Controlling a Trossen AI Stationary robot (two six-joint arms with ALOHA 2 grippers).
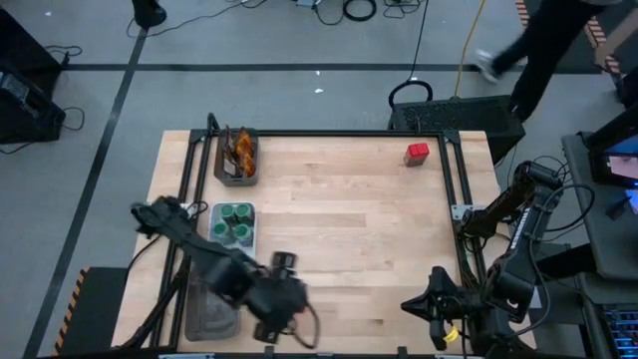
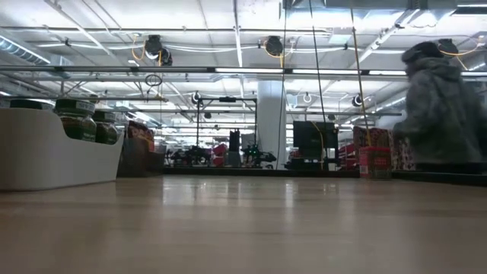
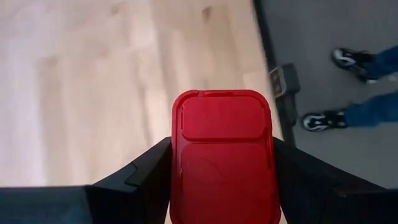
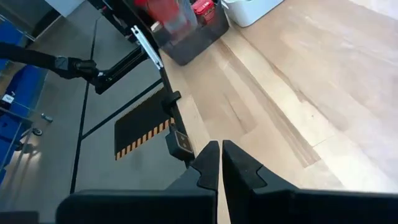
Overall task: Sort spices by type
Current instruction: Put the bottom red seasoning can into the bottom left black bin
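My left gripper [image 3: 222,149] hangs over the table's near left part [image 1: 282,299] and is shut on a red boxy packet [image 3: 222,134]. Another red packet [image 1: 417,152] stands on its base at the far right of the table. Green-lidded jars [image 1: 235,221] stand in a white tray [image 1: 249,244]. Brown-orange sachets [image 1: 240,152] stick up out of a dark tray [image 1: 221,172] at the far left. My right gripper [image 4: 221,158] is shut on nothing, raised by the table's near right edge [image 1: 436,317]. My left gripper pinches the red packet by its two long sides [image 3: 177,158] between its two fingers [image 3: 146,171]. The fingers slant down from the left. The packet is lifted clear of the table, and its broad flat face shows in the left wrist view.
A dark tray [image 4: 198,36] at the near left corner holds a red packet [image 4: 204,7]. The table's middle is bare wood [image 1: 349,219]. A person [image 1: 543,40] walks on the floor beyond the far right corner. Feet [image 3: 348,59] show off the table's edge.
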